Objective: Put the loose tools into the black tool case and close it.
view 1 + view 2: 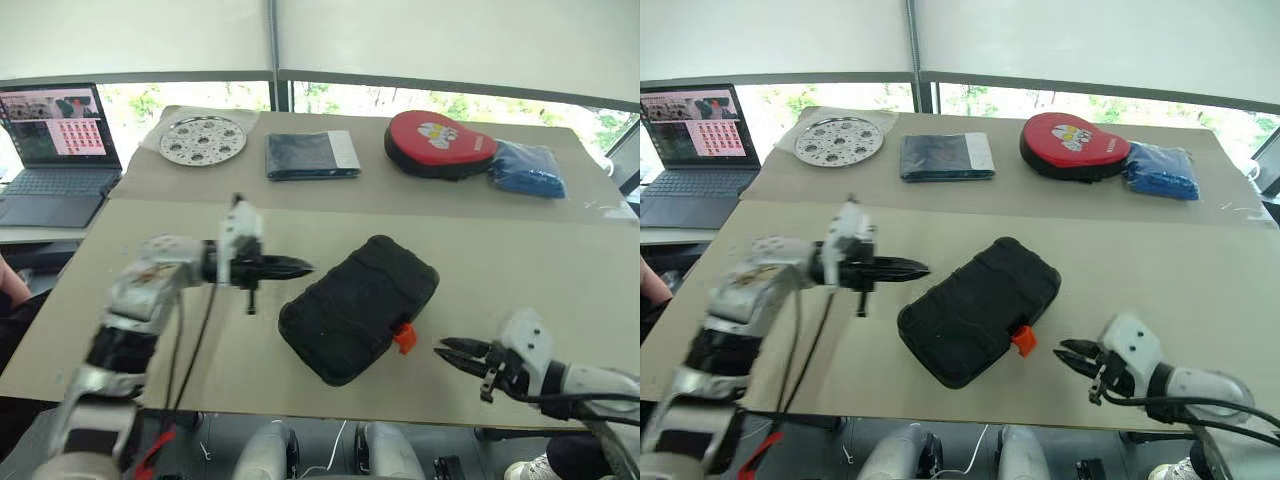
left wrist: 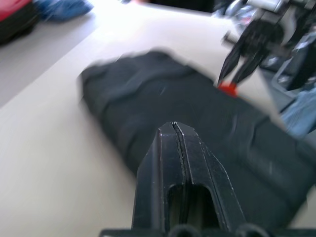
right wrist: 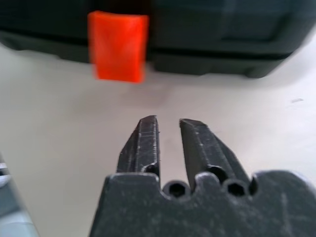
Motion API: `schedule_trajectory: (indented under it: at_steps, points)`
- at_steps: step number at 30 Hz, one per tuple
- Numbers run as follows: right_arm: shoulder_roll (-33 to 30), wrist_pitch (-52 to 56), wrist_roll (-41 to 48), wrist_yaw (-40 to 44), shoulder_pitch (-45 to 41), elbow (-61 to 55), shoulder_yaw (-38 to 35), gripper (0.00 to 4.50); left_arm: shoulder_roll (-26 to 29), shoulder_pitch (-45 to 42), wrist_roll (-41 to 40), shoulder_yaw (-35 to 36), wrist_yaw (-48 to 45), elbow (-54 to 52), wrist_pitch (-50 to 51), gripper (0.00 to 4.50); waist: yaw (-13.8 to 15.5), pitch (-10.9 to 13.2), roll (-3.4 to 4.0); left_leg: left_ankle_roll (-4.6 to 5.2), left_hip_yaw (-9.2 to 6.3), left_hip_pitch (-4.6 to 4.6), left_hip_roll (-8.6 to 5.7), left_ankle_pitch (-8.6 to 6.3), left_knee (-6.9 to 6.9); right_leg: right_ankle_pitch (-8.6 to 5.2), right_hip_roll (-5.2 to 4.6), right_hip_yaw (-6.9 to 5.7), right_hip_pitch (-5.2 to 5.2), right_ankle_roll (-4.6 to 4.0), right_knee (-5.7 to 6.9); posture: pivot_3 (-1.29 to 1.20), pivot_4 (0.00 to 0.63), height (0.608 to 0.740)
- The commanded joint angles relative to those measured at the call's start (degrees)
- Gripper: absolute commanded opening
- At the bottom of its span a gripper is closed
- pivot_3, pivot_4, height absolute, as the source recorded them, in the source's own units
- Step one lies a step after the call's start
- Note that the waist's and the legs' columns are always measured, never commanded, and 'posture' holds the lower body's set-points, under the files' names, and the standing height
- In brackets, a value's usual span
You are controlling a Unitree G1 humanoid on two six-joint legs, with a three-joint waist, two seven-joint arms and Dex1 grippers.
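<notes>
The black tool case (image 1: 358,309) lies closed and slantwise in the middle of the tabletop (image 1: 520,260), its small orange latch (image 1: 403,338) on the near edge facing the right hand (image 1: 441,354), which sits just beside the latch, apart from it, with its fingers slightly spread. The left hand (image 1: 308,266) hovers at the case's far left side, fingers pressed together and empty. Farther back lie a red oval pouch (image 1: 437,144), a blue bag (image 1: 528,168), a folded dark cloth (image 1: 310,155), a perforated metal disc (image 1: 203,139) and a laptop (image 1: 55,150).
</notes>
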Motion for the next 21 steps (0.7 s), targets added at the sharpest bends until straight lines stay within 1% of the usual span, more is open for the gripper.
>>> schedule_trajectory:
  at_steps: [1, 6, 9, 10, 14, 21]
  points:
    - [-0.5, 1.7, -2.6, -2.0, 0.3, -1.6, 2.6, 0.84, -2.9, -3.2, 2.8, -2.9, 1.2, 1.8, -1.5, 0.0, -0.4, 0.0, -0.03, 0.01, 0.0, 0.0, 0.01, 0.0, 0.0, 0.0, 0.03, 0.0, -0.01, 0.0, -0.01, 0.0, 0.15, 0.74]
    - [1.2, 1.1, -3.2, -2.9, -2.3, -1.8, 6.8, 0.84, -6.4, -5.6, 8.8, -7.7, 2.5, 6.7, -5.1, 0.0, -0.5, 0.0, -0.03, 0.04, -0.01, 0.05, 0.03, -0.02, -0.05, 0.0, 0.1, 0.06, -0.04, 0.0, 0.0, 0.0, 0.15, 0.74]
    - [3.3, 0.3, -3.6, -4.6, -5.2, -1.5, 7.8, 0.13, -8.1, -6.0, 12.3, -10.4, 3.5, 8.9, -7.4, 0.0, -0.3, 0.0, -0.03, 0.1, -0.02, 0.0, 0.04, -0.05, -0.03, 0.0, 0.1, 0.05, -0.06, 0.0, -0.04, 0.0, 0.15, 0.74]
    - [3.6, 0.4, -3.7, -4.8, -5.6, -1.5, 7.9, 0.06, -8.5, -6.0, 12.9, -10.7, 3.5, 9.4, -8.0, 0.0, -0.3, 0.0, -0.02, 0.12, -0.03, -0.04, 0.04, -0.07, 0.02, 0.0, 0.09, 0.04, -0.06, 0.0, -0.04, 0.0, 0.15, 0.74]
    - [2.6, 0.8, -5.5, -4.4, -5.6, -1.2, 9.2, 0.06, -9.6, -6.0, 14.4, -10.8, 5.6, 10.7, -6.7, 0.0, 0.1, 0.0, -0.01, 0.42, -0.03, -0.07, 0.01, -0.24, 0.08, 0.0, 0.01, 0.03, -0.03, 0.02, -0.07, 0.0, 0.15, 0.74]
    - [4.9, 1.8, -2.5, -4.9, -7.7, -2.6, 8.6, 0.06, -9.6, -5.1, 15.4, -11.6, 5.6, 10.8, -5.7, 0.0, 0.0, 0.0, 0.04, 0.47, -0.03, -0.05, 0.03, -0.26, 0.27, 0.01, 0.0, 0.03, 0.03, 0.06, -0.01, 0.0, 0.15, 0.74]
